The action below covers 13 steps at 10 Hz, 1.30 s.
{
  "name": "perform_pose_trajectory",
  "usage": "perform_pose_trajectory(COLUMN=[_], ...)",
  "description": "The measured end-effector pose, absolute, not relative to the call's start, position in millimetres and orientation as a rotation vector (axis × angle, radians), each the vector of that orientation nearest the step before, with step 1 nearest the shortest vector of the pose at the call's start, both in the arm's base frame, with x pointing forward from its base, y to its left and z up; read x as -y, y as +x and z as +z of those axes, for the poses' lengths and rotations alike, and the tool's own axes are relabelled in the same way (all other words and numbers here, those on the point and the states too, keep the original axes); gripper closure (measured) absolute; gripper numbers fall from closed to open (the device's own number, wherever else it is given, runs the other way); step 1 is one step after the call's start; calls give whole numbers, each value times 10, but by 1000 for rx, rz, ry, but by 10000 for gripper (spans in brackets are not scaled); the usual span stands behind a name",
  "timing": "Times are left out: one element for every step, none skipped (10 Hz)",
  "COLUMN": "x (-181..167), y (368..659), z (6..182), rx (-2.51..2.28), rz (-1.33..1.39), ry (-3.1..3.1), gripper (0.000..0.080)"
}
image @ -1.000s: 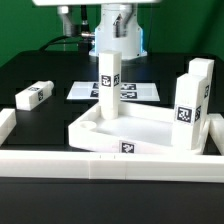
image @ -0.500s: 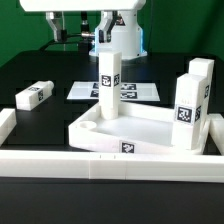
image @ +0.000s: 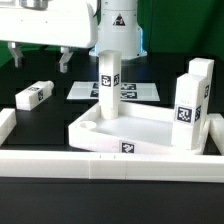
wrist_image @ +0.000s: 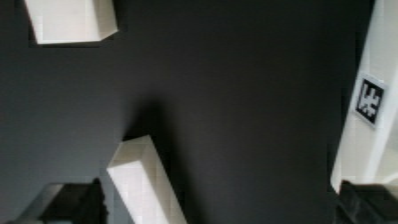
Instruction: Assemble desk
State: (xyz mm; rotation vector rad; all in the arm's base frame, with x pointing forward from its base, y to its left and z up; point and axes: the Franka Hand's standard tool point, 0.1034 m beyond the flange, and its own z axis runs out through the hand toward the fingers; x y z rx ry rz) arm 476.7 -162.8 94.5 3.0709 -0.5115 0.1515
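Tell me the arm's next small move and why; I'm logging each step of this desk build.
Probably lower the open pincer onto the loose leg lying on the table: three legs already stand in the desk top, and the pincer hovers empty above this one.

White desk top (image: 150, 128) and legs (image: 110, 85) bear black-and-white tags

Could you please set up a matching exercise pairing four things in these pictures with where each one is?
Things:
1. desk top
2. loose leg
3. marker board
4. gripper

Places:
A. lying flat on the black table, behind the standing leg
B. above the table, toward the exterior view's left, holding nothing
C. lying on its side near the exterior view's left edge
D. just behind the white border rail, with legs standing in it

Pairs: 1-D, 2-C, 3-A, 4-B
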Motion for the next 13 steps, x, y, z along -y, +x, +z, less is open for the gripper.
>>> perform_pose_trajectory(x=[1626, 1629, 1671, 1821, 2000, 2116, 2173, 2124, 2118, 2068, 2014, 2033, 2061], y=[4767, 4761, 4739, 4670, 4516, 4404, 4389, 4420, 4406, 4396, 4428, 4465, 4490], z=[944, 936, 935, 925, 801, 675, 642, 655, 642, 631, 661, 675, 662], rx=[508, 509, 483, 488, 491, 467, 460, 479, 484, 487, 433, 365, 332], rz=[151, 148, 145, 151, 161, 127, 112, 95, 83, 33, -67, -156, -214], ry=[3071, 3070, 3076, 3075, 3044, 3032, 3033, 3048, 3051, 3080, 3126, 3144, 3151], gripper=[150, 150, 150, 150, 150, 150, 150, 150, 150, 150, 150, 150, 150])
